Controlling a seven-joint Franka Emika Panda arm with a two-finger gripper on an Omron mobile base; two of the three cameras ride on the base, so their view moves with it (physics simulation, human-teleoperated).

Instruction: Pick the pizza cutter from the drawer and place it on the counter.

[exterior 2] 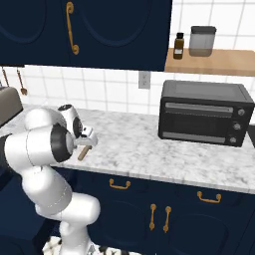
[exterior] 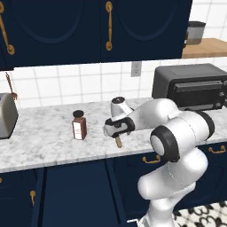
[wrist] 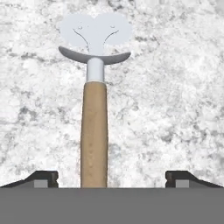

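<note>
The pizza cutter [wrist: 94, 131] lies on the marbled counter [wrist: 175, 87], with its tan wooden handle toward me and its silvery wheel head [wrist: 95, 33] away. My gripper [wrist: 112, 177] is open just over the handle's end. Both fingertips [wrist: 41, 177] stand well clear of the wood on either side. From the left base view the handle [exterior: 118, 142] pokes out below the gripper [exterior: 117, 134] near the counter's front edge [exterior: 66, 157]. The right base view shows the handle [exterior 2: 83, 152] slanting under the gripper [exterior 2: 86, 143]. A navy drawer front with a curved brass pull [exterior: 151, 159] sits below the counter.
A brown bottle with a black cap [exterior: 79, 126] stands just left of the gripper. A black toaster oven [exterior: 190, 86] fills the counter's right, a silver toaster [exterior: 6, 116] its left. Navy wall cabinets hang above, and a wooden shelf [exterior 2: 214, 61] carries jars.
</note>
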